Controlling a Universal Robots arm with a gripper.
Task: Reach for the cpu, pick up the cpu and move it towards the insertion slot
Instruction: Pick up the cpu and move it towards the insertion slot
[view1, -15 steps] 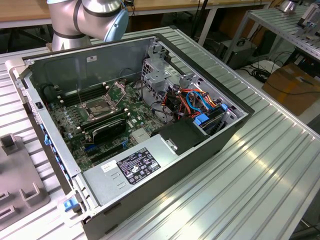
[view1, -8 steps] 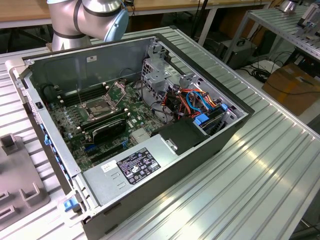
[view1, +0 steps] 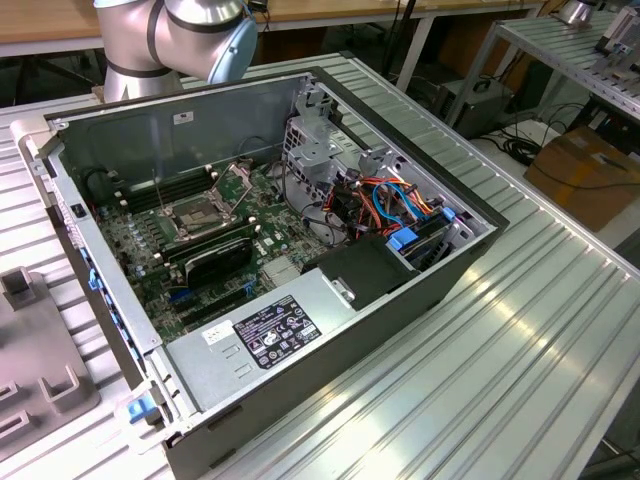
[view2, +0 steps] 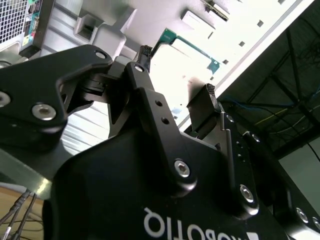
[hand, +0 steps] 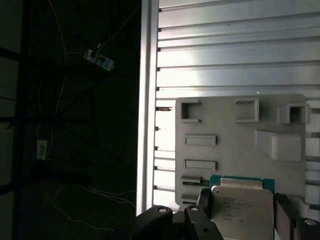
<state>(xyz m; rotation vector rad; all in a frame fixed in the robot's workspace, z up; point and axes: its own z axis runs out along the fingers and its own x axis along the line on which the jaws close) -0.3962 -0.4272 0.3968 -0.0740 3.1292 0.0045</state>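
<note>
Grey fixture plate (hand: 225, 125), cpu (hand: 242, 210) edge cropped — gripper (hand: 240, 212) astride

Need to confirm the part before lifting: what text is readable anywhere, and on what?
No text reads whole.
power supply label: print too small.
case wall sticker: too small.
cpu: faint marking on its lid, blurred.
gripper: lettering on its body upside down, cut off at the picture's edge.

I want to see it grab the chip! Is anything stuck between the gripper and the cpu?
Nothing visible. In the first wrist view the gripper sits right at the cpu, which lies on the grey holder plate, one finger on each side.
</note>
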